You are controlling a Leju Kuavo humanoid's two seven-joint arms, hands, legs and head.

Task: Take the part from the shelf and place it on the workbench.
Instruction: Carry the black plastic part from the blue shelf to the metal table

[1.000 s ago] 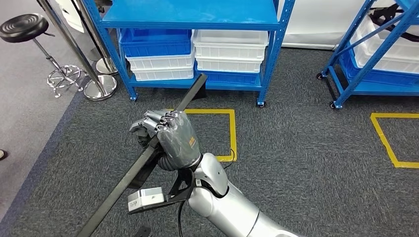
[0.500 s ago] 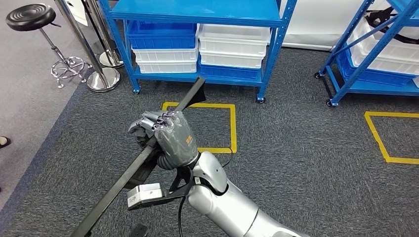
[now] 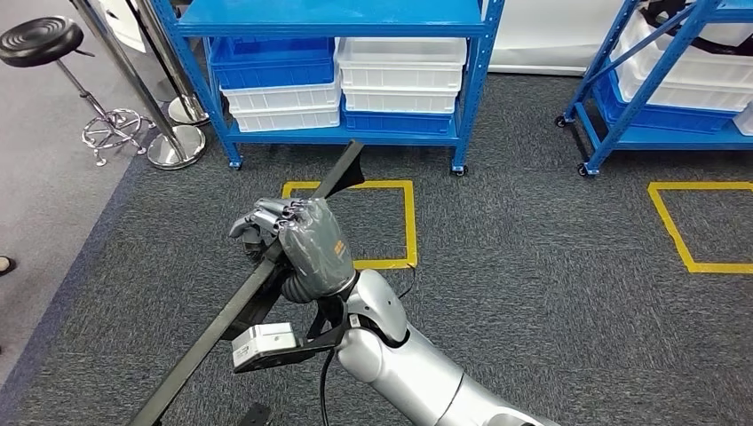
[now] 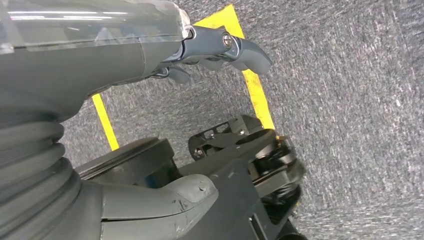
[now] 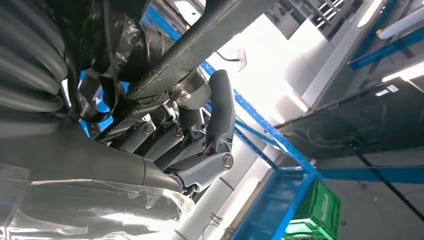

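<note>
One long dark part [image 3: 257, 288] is in play, a flat bar held aslant across the head view by the right hand [image 3: 297, 244], whose fingers [image 3: 266, 216] are wrapped fully round it near its middle. The right wrist view shows the same grip: the bar crosses the palm with the fingers [image 5: 220, 115] curled closed beneath it. The part is already off the blue shelf [image 3: 328, 18] and hangs in the air above the grey carpet, its far end over the yellow floor square [image 3: 408, 222] and its near end running out at the lower edge of the picture. The left hand [image 4: 150, 45] hangs low over the carpet; its fingers [image 4: 245, 50] are held out, only slightly bent, with nothing in them.

No bench is in sight, so the carry is the step in hand, I judge. The risk lies in the length of the bar. Held at one spot, it can swing as the robot walks or turns, and a long end could strike a shelf post, the chrome stand [image 3: 169, 142] or the stool [image 3: 40, 40]. A knock like that could twist the bar in the fingers or pull it loose.

Against the frames before, the whole scene has slid: the shelf and floor square sit further left, which is the camera moving. Hand and part keep the same pose.
</note>
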